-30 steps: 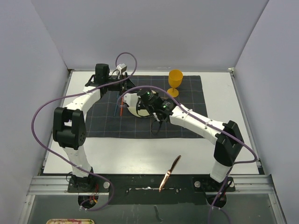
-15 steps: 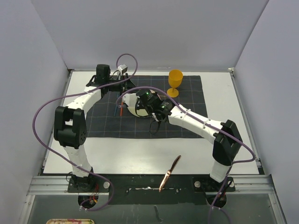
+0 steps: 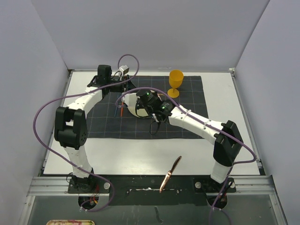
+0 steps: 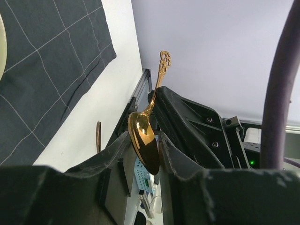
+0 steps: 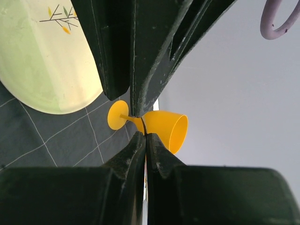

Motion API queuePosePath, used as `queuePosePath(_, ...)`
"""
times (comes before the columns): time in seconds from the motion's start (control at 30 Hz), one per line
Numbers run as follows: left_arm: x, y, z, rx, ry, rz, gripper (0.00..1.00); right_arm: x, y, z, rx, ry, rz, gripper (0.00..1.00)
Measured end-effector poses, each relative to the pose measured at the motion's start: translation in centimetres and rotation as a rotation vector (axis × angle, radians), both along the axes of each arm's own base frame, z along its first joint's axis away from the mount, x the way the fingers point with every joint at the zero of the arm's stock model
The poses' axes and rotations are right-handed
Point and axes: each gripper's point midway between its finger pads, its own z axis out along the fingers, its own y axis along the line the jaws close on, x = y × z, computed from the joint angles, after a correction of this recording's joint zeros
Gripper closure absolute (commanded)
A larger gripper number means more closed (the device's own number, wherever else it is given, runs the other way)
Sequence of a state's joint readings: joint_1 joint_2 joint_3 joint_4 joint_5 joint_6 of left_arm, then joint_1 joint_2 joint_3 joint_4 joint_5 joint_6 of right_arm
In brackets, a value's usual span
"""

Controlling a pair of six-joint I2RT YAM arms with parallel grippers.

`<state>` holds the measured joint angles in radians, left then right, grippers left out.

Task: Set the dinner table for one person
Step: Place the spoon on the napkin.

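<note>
The orange plastic goblet (image 3: 176, 82) stands upright near the far right corner of the dark grey cloth with a thin light grid (image 3: 187, 110); the inside of its cup shows the same orange. At the middle of the cloth lies a round pale cream plate (image 5: 42, 61), its glaze bare but for a painted sprig with small orange and yellow leaves, and it is partly covered from above by the right arm.

The cloth lies on the far half of the large white dinner table (image 3: 140, 154). A slim copper-coloured knife (image 3: 170, 174) lies off the cloth, at the table's near edge by the metal rail (image 3: 150, 180).

The left gripper (image 4: 144, 141) hangs over the left part of the cloth, just beside the plate, its fingers closing around the bowl of a gold spoon (image 4: 140, 133) whose pierced handle sticks up. The right gripper (image 5: 142, 125) is over the plate with its fingers pressed together and the spoon's handle between them.

Since a second ago the right gripper has crept slightly upward over the plate. The left gripper, goblet and knife are where they were.
</note>
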<state>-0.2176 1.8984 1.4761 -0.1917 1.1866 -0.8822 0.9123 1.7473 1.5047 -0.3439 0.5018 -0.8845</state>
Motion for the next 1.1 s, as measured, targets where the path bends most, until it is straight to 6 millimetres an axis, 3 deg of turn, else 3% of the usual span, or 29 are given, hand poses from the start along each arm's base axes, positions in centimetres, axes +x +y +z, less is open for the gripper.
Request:
queuePosePath(0.33,0.01,-0.15,-0.35,0.002,0.005,-0.004,0.86,0.20,-0.15,0.32,-0.015,-0.018,-0.003,1.00)
queuePosePath(0.53,0.16,-0.20,-0.76,0.007,0.013,-0.001,1.00,0.23,-0.16,0.41,-0.021,-0.023,-0.001,1.00)
queuePosePath(1.1,0.05,-0.26,-0.73,0.002,0.017,-0.008,1.00,0.03,-0.09,0.64,-0.049,-0.040,0.004,1.00)
